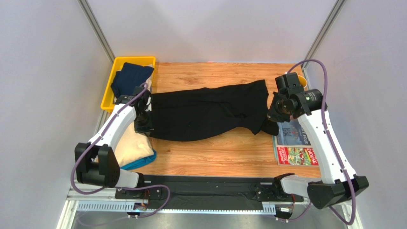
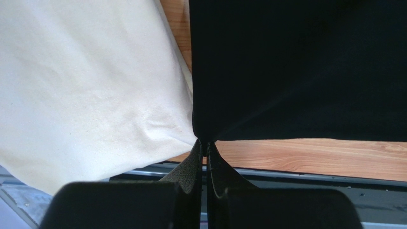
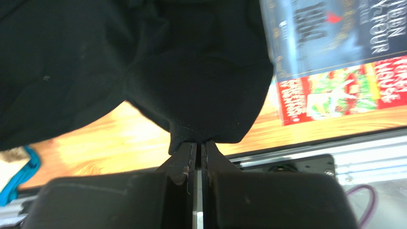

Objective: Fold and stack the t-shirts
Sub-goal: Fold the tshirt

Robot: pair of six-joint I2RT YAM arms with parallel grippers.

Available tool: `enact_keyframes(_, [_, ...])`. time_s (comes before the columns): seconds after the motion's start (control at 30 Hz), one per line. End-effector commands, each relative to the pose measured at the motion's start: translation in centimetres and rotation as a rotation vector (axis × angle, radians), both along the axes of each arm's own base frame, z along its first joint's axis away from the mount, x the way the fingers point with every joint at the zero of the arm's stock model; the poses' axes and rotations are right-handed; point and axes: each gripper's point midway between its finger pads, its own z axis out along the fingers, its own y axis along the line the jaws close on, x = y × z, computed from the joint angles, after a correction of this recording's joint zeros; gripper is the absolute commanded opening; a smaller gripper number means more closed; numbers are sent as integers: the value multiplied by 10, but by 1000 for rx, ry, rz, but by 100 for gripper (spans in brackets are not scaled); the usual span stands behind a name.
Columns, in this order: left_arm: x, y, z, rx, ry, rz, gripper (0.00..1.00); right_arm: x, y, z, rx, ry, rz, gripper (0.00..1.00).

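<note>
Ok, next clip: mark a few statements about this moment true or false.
1. The left end effector and right end effector are both shut on the black t-shirt. True.
2. The navy t-shirt lies on the magazines. False: it is in the yellow bin.
3. The cream t-shirt lies on the teal-blue t-shirt. True.
4. The magazines are in the yellow bin. False: they lie on the table near the right end effector.

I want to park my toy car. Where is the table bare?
Two bare strips of table: one past the black shirt, right of the bin; one in front of it, between the cream shirt and the magazines. The left edge and the near right corner are crowded.
</note>
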Motion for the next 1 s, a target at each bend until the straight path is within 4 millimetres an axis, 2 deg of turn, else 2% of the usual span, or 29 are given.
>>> enact_keyframes(0.0, [29,-4,8,2,-8,1,0,45,-15,7,-104,-19,-5,0])
enact_keyframes(0.03, [35,-2,7,20,-7,-3,0,62,-13,-8,-129,31,2,0])
enact_keyframes(0.07, [50,-1,14,35,-35,-2,0,77,-16,-5,-152,8,1,0])
enact_keyframes(0.1, [58,2,6,61,-4,-3,0,89,-19,-9,-161,15,-2,0])
enact_keyframes(0.13, [66,3,6,72,-2,-9,0,102,-19,-21,-169,49,1,0])
enact_keyframes(0.17, [82,2,13,77,-33,-9,0,118,-18,-16,-153,20,2,0])
enact_keyframes(0.2, [90,3,5,90,-7,-10,0,128,-24,-17,-158,21,3,0])
enact_keyframes(0.23, [98,4,4,96,-6,-10,0,137,-25,-18,-161,21,8,0])
enact_keyframes(0.27, [114,3,12,96,-39,-11,0,150,-26,-31,-171,53,9,0])
enact_keyframes(0.3, [120,3,1,102,-7,-11,0,163,-31,-22,-176,23,9,0])
enact_keyframes(0.33, [124,3,0,105,4,-10,0,171,-33,-24,-180,28,10,0])
enact_keyframes(0.37, [136,2,5,104,-15,-16,0,180,-33,-36,-186,55,15,0])
enact_keyframes(0.4, [141,3,-4,112,13,-18,0,191,-36,-30,-185,33,11,0])
enact_keyframes(0.47, [151,5,-1,127,14,-19,0,200,-38,-36,-184,42,7,0])
enact_keyframes(0.5, [152,7,-6,139,36,-22,0,206,-40,-46,-183,63,1,0])
enact_keyframes(0.53, [156,7,-6,141,31,-24,0,211,-41,-45,-179,54,-13,0])
enact_keyframes(0.73, [172,17,-13,176,51,-6,0,231,-34,-72,-147,82,-6,0])
enact_keyframes(0.97, [187,24,-18,202,48,15,0,245,-29,-92,-130,94,3,0])
